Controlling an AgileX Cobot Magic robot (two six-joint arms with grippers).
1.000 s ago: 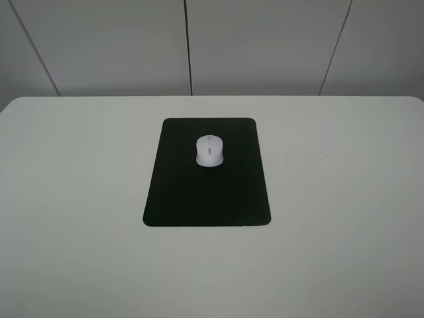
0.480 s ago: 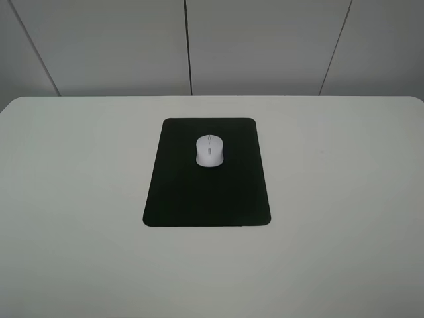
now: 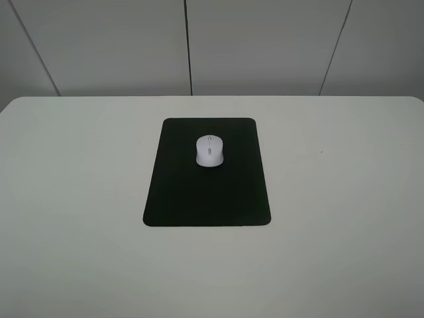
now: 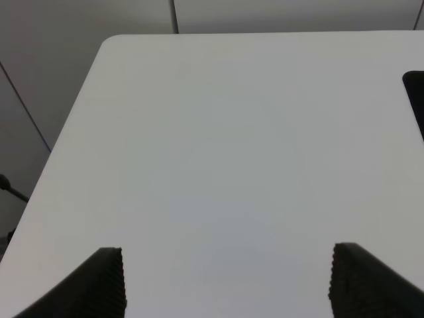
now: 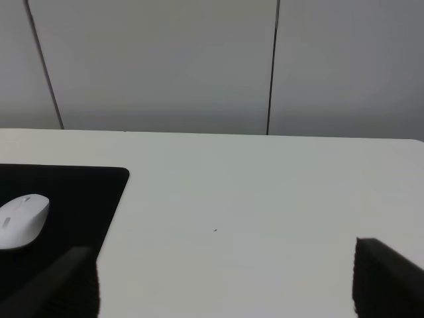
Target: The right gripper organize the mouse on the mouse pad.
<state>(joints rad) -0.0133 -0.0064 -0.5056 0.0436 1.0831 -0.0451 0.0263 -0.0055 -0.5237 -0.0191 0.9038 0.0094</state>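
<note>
Wall (image 3: 265,46): pale grey panels behind the desk, divided by thin dark vertical seams; plain throughout. Desk (image 3: 344,199): white, matte, with rounded far corners; fills most of the high view and carries everything listed below. One tiny dark speck (image 3: 322,152) lies on the bare desk to the right of the pad, well apart from it. Mouse pad (image 3: 207,195): flat black rectangle with rounded corners, lying at the middle of the desk, long side running away from the camera; its edge also shows in both wrist views. Left end effector (image 4: 225,281): two dark ribbed fingertips (image 4: 106,281) standing wide apart over bare desk near the left far corner, released, nothing between them, only a sliver of the pad in its view. Right end effector (image 5: 225,281): two dark fingertips (image 5: 384,278) likewise wide apart, released, grasping nothing, over bare desk to the right of the pad. Mouse (image 3: 210,150): small, white, oval, grey scroll wheel on top; rests on the far half of the mouse pad, roughly centred across its width, fully inside the pad's edges. Nothing stands between the mouse and either end effector.
</note>
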